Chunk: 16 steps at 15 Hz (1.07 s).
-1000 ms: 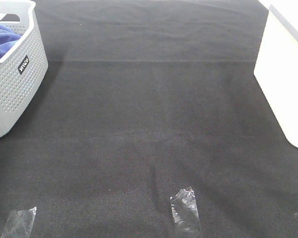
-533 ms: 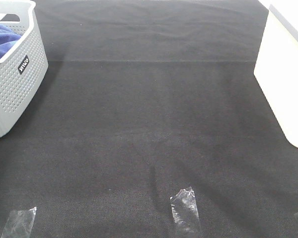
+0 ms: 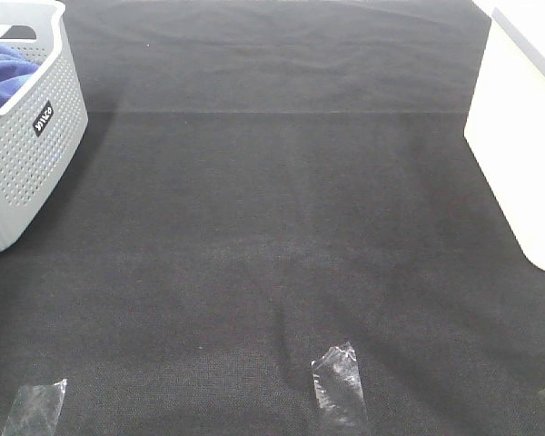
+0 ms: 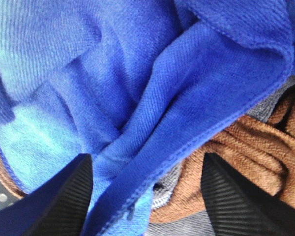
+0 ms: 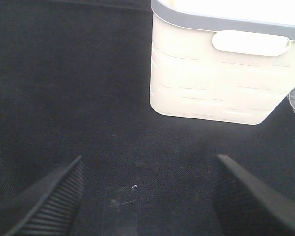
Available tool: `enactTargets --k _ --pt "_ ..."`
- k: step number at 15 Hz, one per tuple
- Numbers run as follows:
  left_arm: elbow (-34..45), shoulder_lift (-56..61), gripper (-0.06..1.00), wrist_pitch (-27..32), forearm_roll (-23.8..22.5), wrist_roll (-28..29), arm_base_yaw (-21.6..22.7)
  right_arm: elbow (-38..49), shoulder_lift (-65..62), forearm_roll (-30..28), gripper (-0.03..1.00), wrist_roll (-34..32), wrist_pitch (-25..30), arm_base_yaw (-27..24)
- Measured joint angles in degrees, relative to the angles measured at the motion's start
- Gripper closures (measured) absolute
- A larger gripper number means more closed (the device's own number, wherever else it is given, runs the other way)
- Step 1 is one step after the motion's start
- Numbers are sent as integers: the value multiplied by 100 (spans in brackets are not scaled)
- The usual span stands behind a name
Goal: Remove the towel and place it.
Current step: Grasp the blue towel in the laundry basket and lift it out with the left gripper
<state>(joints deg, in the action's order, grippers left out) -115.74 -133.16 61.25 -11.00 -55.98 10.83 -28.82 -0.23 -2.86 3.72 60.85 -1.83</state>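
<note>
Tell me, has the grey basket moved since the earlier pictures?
No. The grey basket sits in the same place as before, with its right side meeting the seam in the black table cover at the same spot.

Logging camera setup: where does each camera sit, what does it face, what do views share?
Exterior high: mounted high, looking down on the black table; grey basket with the towel left, white bin right; no arm shows.
Left wrist: on left arm, close over towel and brown cloth; left end effector open around a fold.
Right wrist: on right arm, facing table and bin; right end effector open, empty.
Shared: towel, exterior and left; bin, exterior and right.
</note>
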Motion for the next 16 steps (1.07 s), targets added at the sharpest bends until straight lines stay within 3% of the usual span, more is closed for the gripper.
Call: enactTargets --k 2,6,8,10,11,16 --pt "0 0 35 6 -269 29 0 0 0 0 24 0 0 0" --pt "0 0 45 0 -390 34 0 0 0 0 24 0 0 0" --pt "0 0 63 -17 -470 -6 0 0 0 0 24 0 0 0" --pt "0 0 87 -126 -498 -115 0 0 0 0 24 0 0 0" --pt "0 0 93 -160 -504 -120 0 0 0 0 24 0 0 0" --pt "-17 160 94 -172 -458 189 -11 0 0 0 24 0 0 0"
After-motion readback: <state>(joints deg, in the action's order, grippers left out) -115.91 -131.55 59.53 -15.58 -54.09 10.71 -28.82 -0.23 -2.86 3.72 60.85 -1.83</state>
